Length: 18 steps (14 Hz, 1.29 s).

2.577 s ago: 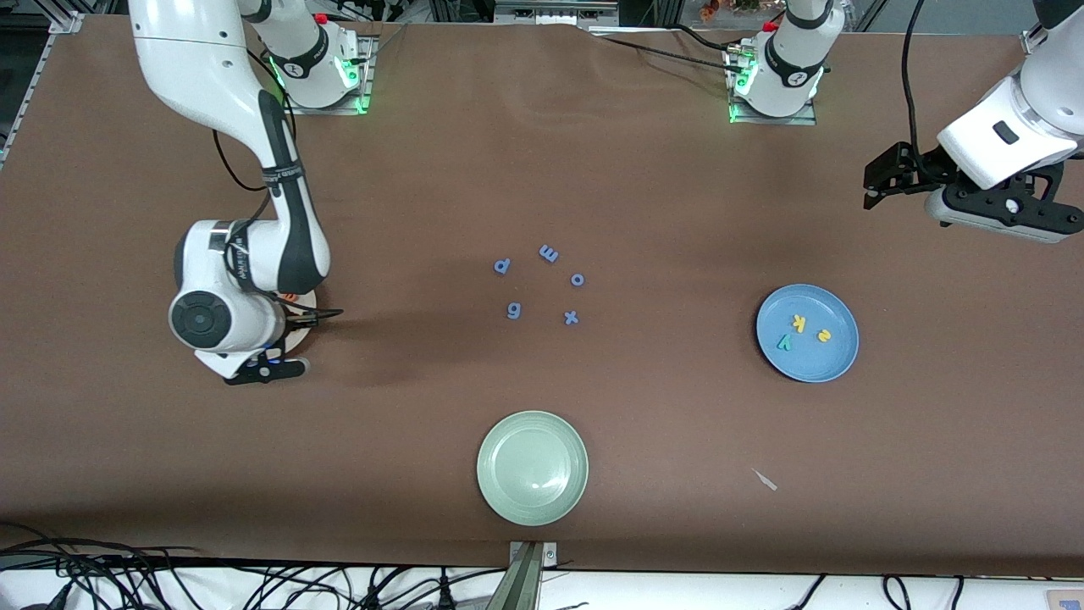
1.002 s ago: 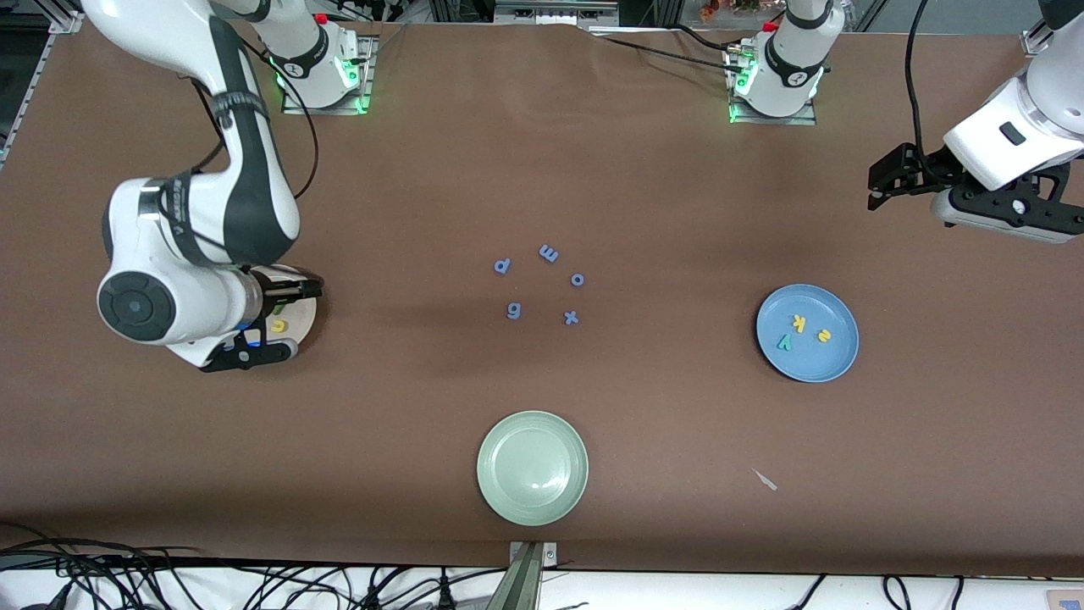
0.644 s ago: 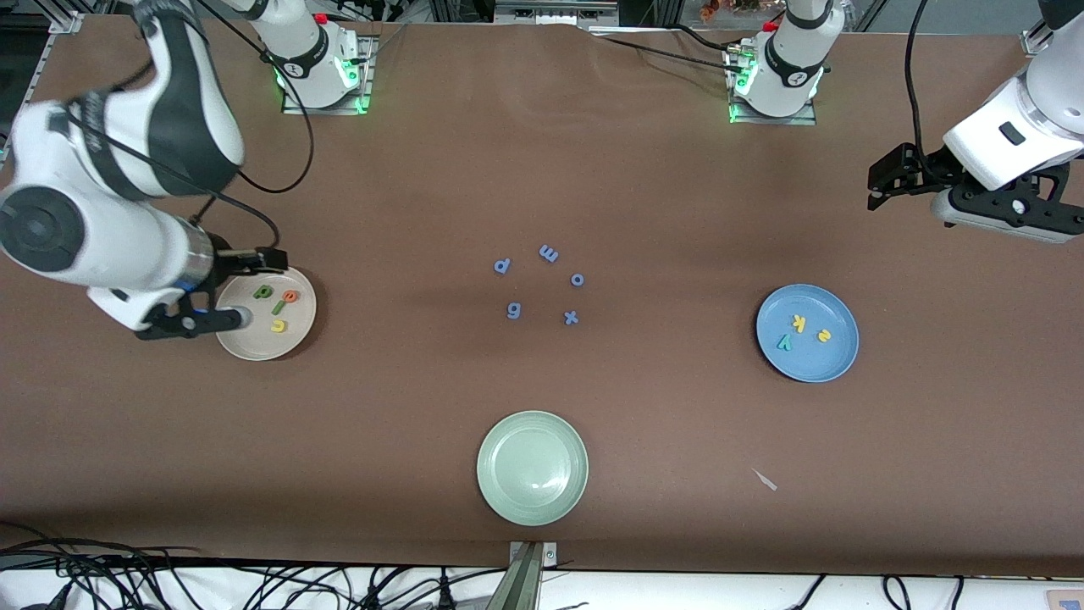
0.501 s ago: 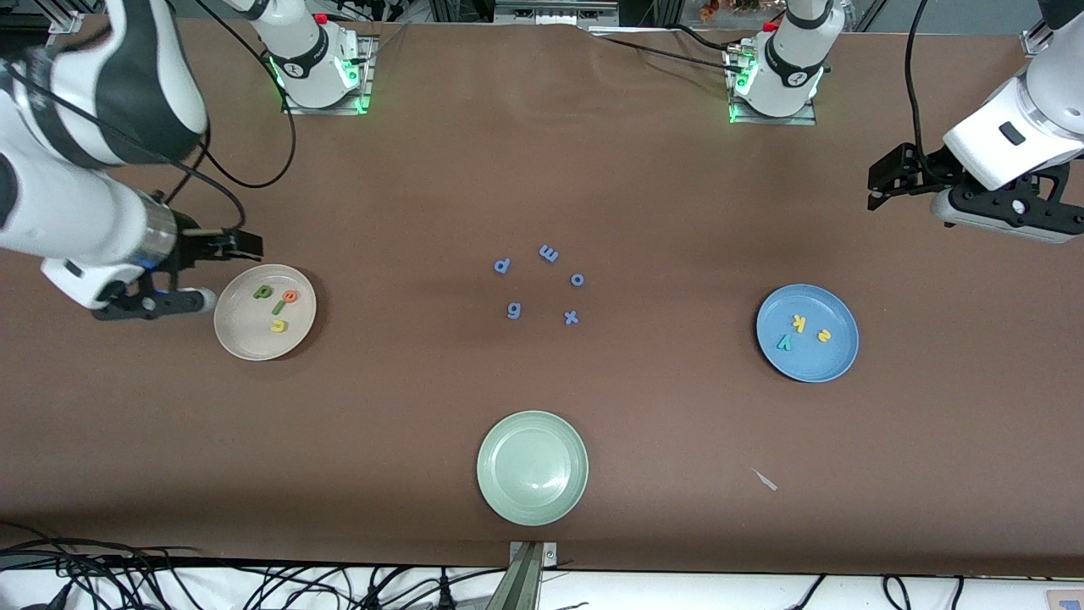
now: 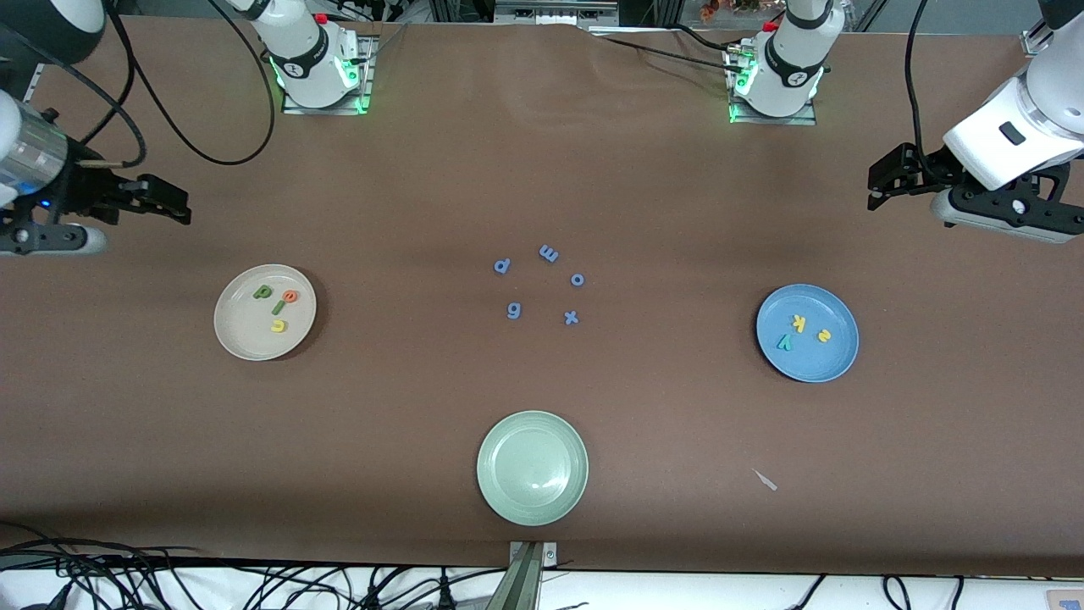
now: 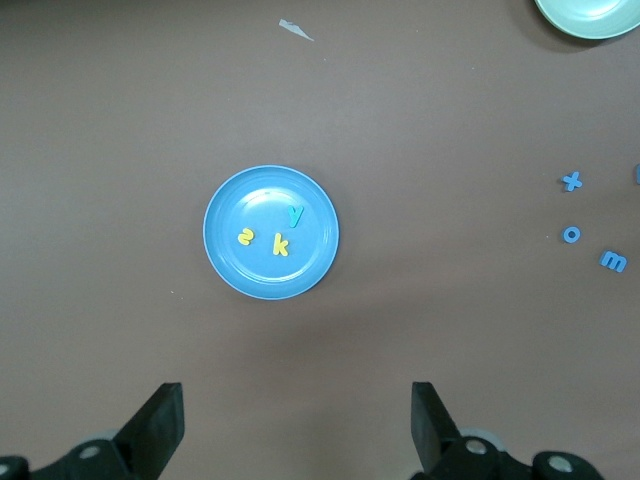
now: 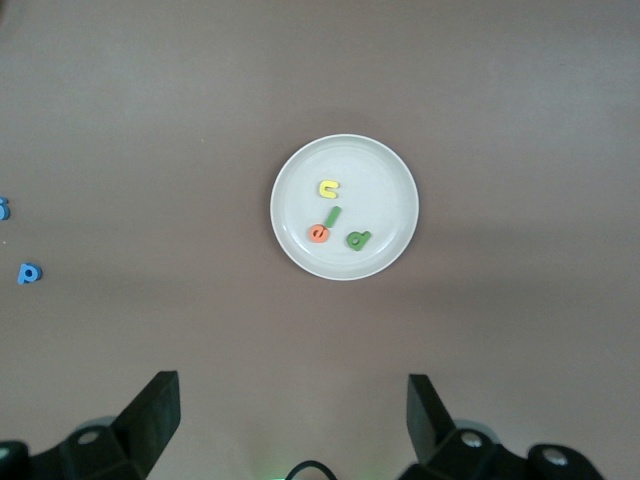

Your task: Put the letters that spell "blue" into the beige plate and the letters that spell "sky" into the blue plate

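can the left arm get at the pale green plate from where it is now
Probably yes. The left pincer hangs open and empty above bare table at its own end, and nothing stands between it and the pale green plate, which sits alone nearest the front camera. It is a long reach, so not certain.

What my cameras cut off or leave unclear

My right gripper [image 5: 161, 203] sits at the front view's edge, with most of that arm out of frame, and my left arm runs off the edge at its own end. My left wrist view clips the pale green plate [image 6: 590, 12] and one blue-purple letter [image 6: 636, 174]. A pale scrap [image 5: 765, 480] on the table is too small to identify, perhaps tape.
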Tool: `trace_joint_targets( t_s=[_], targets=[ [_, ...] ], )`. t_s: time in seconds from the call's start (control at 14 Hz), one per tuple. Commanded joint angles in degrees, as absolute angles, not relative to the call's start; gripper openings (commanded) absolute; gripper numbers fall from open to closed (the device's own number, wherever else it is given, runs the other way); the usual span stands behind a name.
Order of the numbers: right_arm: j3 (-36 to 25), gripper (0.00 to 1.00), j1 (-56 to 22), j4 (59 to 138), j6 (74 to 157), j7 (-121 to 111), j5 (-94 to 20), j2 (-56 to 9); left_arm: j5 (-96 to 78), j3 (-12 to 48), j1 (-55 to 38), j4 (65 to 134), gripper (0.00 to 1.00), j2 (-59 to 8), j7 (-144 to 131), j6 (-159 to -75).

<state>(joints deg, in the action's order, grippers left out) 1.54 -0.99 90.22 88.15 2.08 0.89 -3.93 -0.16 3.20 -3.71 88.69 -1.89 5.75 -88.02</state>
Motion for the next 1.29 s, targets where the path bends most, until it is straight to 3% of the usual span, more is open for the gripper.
trace_joint_targets(
  t_s=[0.0,1.22],
  targets=[
    [2.8,1.0,1.1,92.0,88.5,2.0,0.9,-1.7,1.1,3.5,-3.7,87.4,1.0,-2.5,5.4,-87.9],
    [2.8,1.0,4.0,92.2,90.3,1.2,0.7,-2.5,1.1,3.5,-3.8,87.3,1.0,-2.5,5.4,-87.9]
  ],
)
